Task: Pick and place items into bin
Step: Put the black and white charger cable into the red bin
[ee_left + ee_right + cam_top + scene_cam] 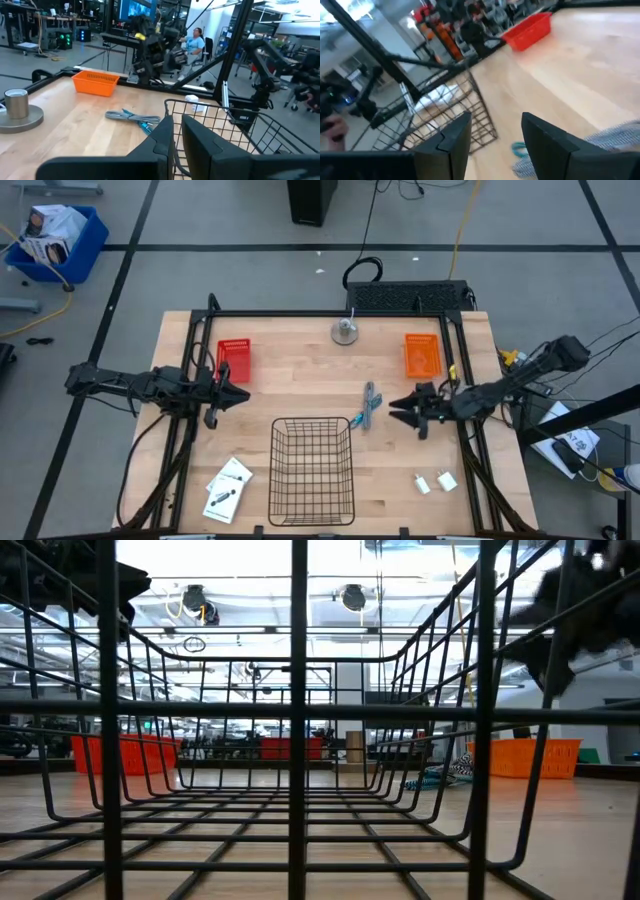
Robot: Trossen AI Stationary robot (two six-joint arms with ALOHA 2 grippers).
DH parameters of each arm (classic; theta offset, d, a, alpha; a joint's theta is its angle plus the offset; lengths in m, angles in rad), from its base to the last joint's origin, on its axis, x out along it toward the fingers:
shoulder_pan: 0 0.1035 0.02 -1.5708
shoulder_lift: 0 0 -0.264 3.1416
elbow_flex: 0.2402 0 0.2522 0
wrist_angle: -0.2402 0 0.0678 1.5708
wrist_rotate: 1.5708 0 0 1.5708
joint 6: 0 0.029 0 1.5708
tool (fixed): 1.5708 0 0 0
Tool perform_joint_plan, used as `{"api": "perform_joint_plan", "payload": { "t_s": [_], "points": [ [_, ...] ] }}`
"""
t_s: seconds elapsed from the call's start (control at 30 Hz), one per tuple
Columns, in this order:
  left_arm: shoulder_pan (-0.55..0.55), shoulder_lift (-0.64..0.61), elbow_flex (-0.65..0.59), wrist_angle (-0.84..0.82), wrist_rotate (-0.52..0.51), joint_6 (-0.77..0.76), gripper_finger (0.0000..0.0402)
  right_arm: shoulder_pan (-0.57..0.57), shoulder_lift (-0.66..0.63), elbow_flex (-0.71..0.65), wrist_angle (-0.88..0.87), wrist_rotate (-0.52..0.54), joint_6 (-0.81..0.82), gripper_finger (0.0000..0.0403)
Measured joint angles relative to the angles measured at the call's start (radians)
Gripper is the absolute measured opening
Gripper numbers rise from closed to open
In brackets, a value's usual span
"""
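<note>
The coiled grey cable with blue ends lies flat on the wood between the wire bin [312,470] and my right gripper [400,408]. That gripper is open, hovers just right of the cable and touches nothing; its wrist view shows the cable [615,137] beside its fingers. Two small white blocks [434,481] sit near the table's near right corner. The white card packets [228,488] lie left of the bin. My left gripper [238,393] waits with its fingers nearly together over the table's left part, and its wrist view looks across at the cable.
A red tray [234,360] sits at the far left and an orange tray [422,355] at the far right. A metal weight [346,330] stands at the far edge's middle. Black frame posts [455,380] run along both table sides. Bare wood lies between the trays.
</note>
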State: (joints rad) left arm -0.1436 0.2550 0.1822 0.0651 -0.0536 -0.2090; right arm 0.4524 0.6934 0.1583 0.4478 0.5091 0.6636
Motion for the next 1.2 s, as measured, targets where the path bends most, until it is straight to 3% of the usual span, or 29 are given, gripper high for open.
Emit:
{"api": "perform_joint_plan", "payload": {
  "t_s": [0.1, 0.23, 0.33, 0.43, 0.63, 1.2],
  "points": [
    [-0.001, 0.000, 0.000, 0.007, 0.000, -0.023, 0.0042, 0.017, 0.188, 0.148, -0.042, 0.013, 0.028, 0.0166],
    [-0.001, 0.000, 0.000, 0.008, 0.000, -0.033, 0.0042, -0.026, 0.367, 0.370, -0.346, 0.005, 0.172, 0.0166],
    [-0.001, 0.000, 0.000, 0.020, 0.000, -0.026, 0.0042, -0.081, 0.463, 0.494, -0.604, -0.082, 0.364, 0.0166],
    [-0.001, 0.000, 0.000, 0.039, 0.000, 0.025, 0.0042, -0.122, 0.541, 0.548, -0.649, -0.169, 0.458, 0.0166],
    [-0.001, 0.000, 0.000, 0.064, 0.000, 0.066, 0.0042, -0.186, 0.644, 0.559, -0.680, -0.303, 0.557, 0.0166],
    [-0.001, 0.000, 0.000, 0.154, 0.000, 0.130, 0.0042, -0.257, 0.736, 0.564, -0.697, -0.307, 0.557, 0.0166]
  ]
}}
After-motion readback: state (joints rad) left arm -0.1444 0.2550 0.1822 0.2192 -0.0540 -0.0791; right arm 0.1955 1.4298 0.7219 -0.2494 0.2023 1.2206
